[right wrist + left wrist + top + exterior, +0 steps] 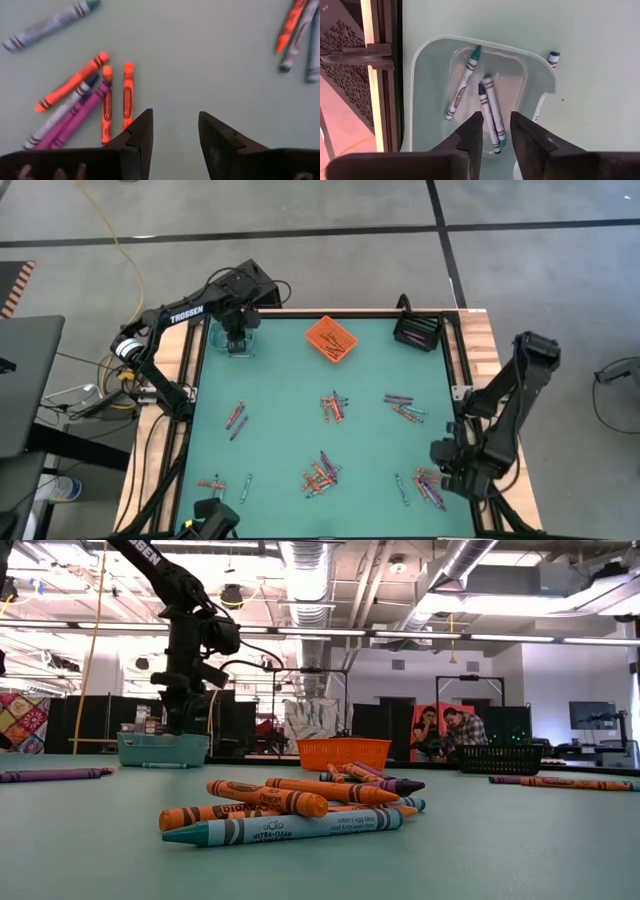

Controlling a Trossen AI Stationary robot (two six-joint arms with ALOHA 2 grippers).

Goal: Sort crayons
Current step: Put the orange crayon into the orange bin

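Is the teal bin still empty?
No, the teal bin already holds three blue crayons, seen lying in it in the left wrist view.

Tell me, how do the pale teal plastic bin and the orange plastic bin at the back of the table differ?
The pale teal plastic bin sits at the back left with the left end effector directly above it; the orange plastic bin sits mid-back with no arm over it. The teal bin holds blue-green crayons; the orange bin holds orange ones. Both are small open bins on the green table.

Three bins are sitting along the bench far edge: clear-teal plastic bin left, orange mesh bin centre, black mesh bin right; wax crayons are lying scattered nearer.
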